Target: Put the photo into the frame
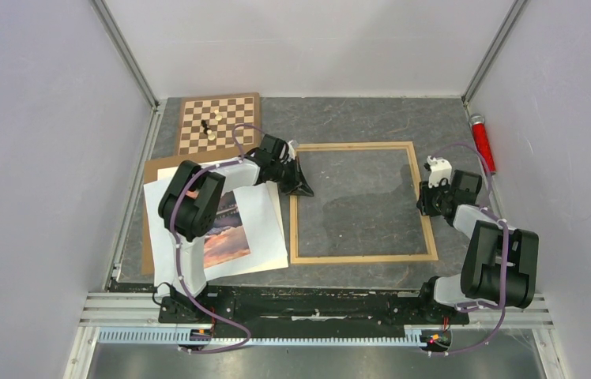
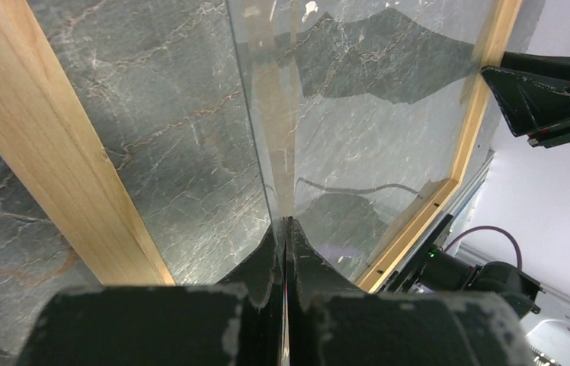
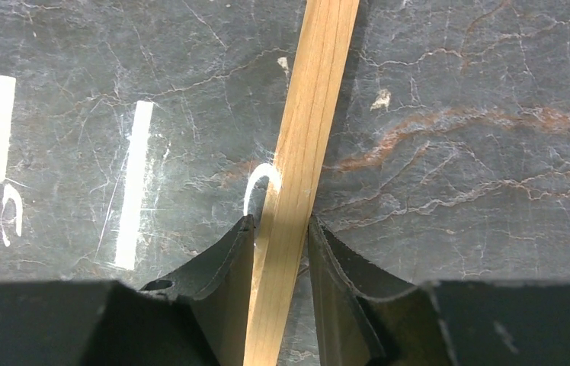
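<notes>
One clear pane; thin light-wood frame

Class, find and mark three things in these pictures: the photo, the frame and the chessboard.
the photo (image 1: 229,241), top external view, its visible orange sunset part
the frame (image 1: 363,258), top external view, its near wooden rail
the chessboard (image 1: 237,118), top external view, bare squares right of the pieces
</notes>
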